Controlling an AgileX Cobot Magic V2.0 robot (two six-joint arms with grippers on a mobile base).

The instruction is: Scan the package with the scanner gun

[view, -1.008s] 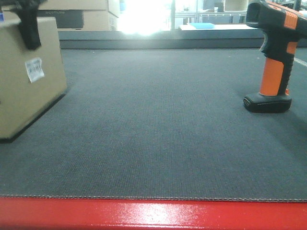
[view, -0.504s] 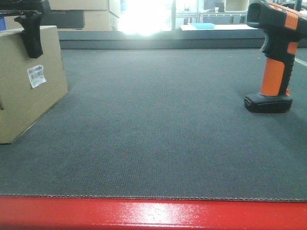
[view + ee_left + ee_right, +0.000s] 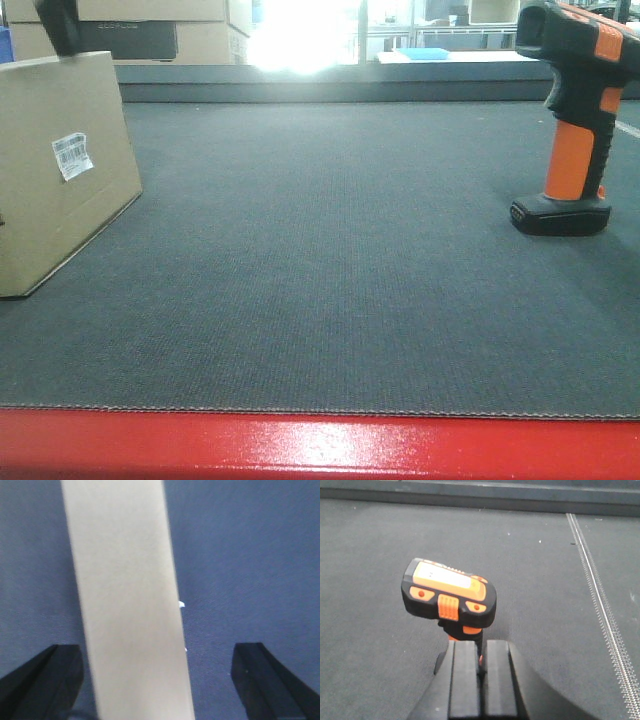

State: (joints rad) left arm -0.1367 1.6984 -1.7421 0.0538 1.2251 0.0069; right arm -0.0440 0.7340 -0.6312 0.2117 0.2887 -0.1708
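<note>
The package (image 3: 60, 180), a plain brown box with a white barcode label (image 3: 72, 157) facing right, stands on the dark mat at the far left. From above, the package (image 3: 127, 600) lies between the wide-spread fingers of my left gripper (image 3: 157, 647), which is open and touches neither side. One of its fingers (image 3: 58, 25) shows just above the box's top edge. The scanner gun (image 3: 575, 110) stands upright on its black base at the right. My right gripper (image 3: 481, 645) is shut, with nothing in it, just in front of the scanner gun (image 3: 449, 592).
Stacked cartons with a dark panel (image 3: 150, 30) sit behind a raised ledge (image 3: 330, 85) at the back. A red edge (image 3: 320, 445) runs along the front of the mat. A pale seam strip (image 3: 600, 605) crosses the mat to the right of the scanner.
My left gripper has let go of the package and risen above its top edge. The package has settled flat on the mat. The scanner gun has not moved.
</note>
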